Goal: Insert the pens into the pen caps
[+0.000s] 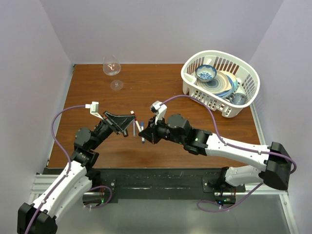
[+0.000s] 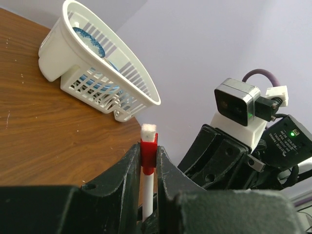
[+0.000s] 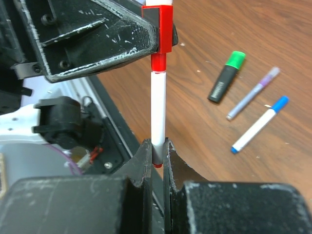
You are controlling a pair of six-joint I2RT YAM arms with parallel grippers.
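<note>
Left gripper (image 2: 148, 155) pinches small red plastic cap (image 2: 148, 147), right gripper (image 3: 157, 148) pinches thin white pen (image 3: 158, 102) seated inside it; three pens (image 3: 251, 95) near that cap look capped.

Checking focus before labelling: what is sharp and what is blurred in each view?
Left wrist: red cap sharp, left fingers dark and soft. Right wrist: white pen crisp, right fingers blurred. Top external: even light, soft shadows.
</note>
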